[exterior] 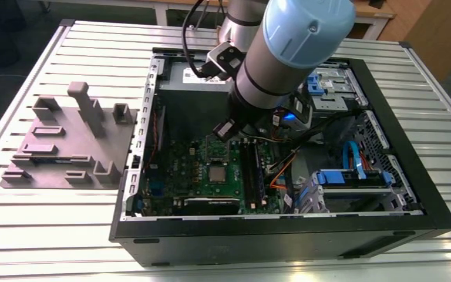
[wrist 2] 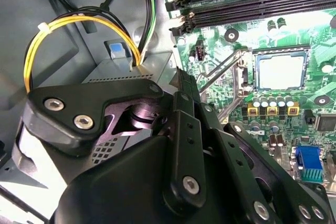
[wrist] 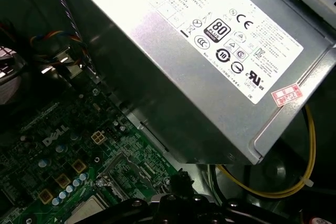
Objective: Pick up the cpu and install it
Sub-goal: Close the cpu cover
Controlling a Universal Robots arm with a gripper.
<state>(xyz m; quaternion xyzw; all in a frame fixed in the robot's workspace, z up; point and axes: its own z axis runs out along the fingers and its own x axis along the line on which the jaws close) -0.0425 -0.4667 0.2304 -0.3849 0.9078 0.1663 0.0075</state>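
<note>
The gripper [exterior: 227, 130] hangs inside the open computer case [exterior: 413, 194], low over the upper part of the green motherboard [exterior: 190, 170]; it is closed, though in the second wrist view its black linkage [wrist 2: 178, 161] hides the tips. Nothing can be seen held in it.

Room around the tool is tight. On the far side sits the grey power supply [wrist: 210, 61], its lower edge close over the board in the first wrist view, with a yellow cable [wrist: 310, 161] looping out beside it. On the exterior view's right run the long memory slots [exterior: 251, 170], then a tangle of orange and black wiring [exterior: 288, 161] and the blue-tabbed drive bays [exterior: 351, 176]. On the exterior view's left, the case wall [exterior: 141, 147] closes off the board. The clearest space lies above the middle of the board.

The cpu [exterior: 219, 173] lies flat in the square socket [wrist 2: 252, 74] of the motherboard, nearer the camera than the gripper in the exterior view and apart from it. In the second wrist view it shows as a pale silver-grey square [wrist 2: 280, 72] with a thin dark rim, framed by metal, with a slim lever [wrist 2: 220, 72] angled beside it.

Outside the case, on the slatted table [exterior: 37, 235], stands a grey block tray [exterior: 69, 144].
</note>
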